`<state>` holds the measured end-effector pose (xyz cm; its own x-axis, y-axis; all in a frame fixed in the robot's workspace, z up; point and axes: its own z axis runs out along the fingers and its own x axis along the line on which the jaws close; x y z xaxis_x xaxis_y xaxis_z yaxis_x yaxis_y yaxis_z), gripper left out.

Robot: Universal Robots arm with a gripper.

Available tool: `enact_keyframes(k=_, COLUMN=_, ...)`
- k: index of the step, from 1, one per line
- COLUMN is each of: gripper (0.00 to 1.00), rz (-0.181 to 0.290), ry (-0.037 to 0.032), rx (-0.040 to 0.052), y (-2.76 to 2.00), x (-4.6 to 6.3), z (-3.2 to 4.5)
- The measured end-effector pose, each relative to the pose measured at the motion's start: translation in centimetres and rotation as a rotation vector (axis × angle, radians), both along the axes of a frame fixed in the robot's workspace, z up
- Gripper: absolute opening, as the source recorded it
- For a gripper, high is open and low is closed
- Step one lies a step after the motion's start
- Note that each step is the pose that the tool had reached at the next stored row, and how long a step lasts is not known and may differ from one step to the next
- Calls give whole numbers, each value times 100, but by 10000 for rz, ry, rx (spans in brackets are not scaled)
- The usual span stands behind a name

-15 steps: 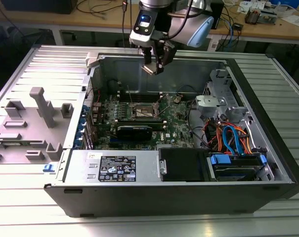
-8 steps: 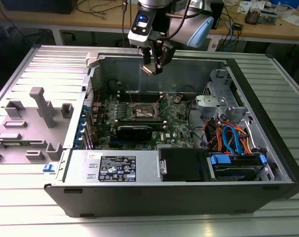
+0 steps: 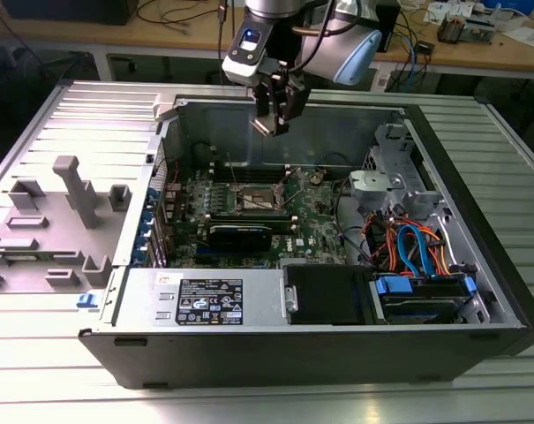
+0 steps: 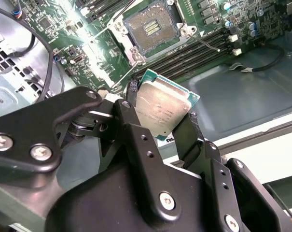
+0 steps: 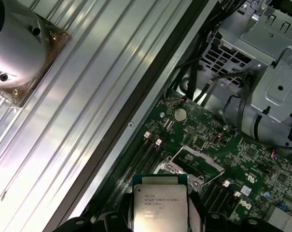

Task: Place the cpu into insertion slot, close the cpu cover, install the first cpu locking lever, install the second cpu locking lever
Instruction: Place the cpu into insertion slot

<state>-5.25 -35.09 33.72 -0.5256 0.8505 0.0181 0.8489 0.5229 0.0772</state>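
The black fingers (image 4: 131,113) of the gripper (image 4: 160,111) are closed on two opposite edges of the cpu (image 4: 164,107), with one finger on each side. The opening between them equals the width of the chip. In the first wrist view, the cpu (image 5: 160,207) sits between the fingertips with its silver-grey metal top facing the camera. In the second wrist view, the chip is tilted and its green edge is visible. It is held in the air and touches nothing else.

Beyond the chip lies the green motherboard (image 4: 63,43). The insertion slot (image 4: 153,28) is uncovered, its gold-brown contact field is exposed, and nothing is seated in it. The long black memory slots (image 4: 194,55) run just beside it. The cpu is well apart from the slot.

In the exterior view, the gripper (image 3: 274,124) hangs above the open computer case (image 3: 337,353), over the far part of the board. The insertion slot (image 3: 258,199) lies below it and nearer the camera. The case rests on the ribbed metal worktop (image 3: 63,353).
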Motion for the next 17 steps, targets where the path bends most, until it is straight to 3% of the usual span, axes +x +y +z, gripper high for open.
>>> enact_keyframes(k=7, gripper=55, rz=-336, ry=1, rx=0, y=-7, x=-3, z=-26)
enact_keyframes(k=17, gripper=55, rz=-633, ry=0, rx=0, y=-63, x=-10, z=-72)
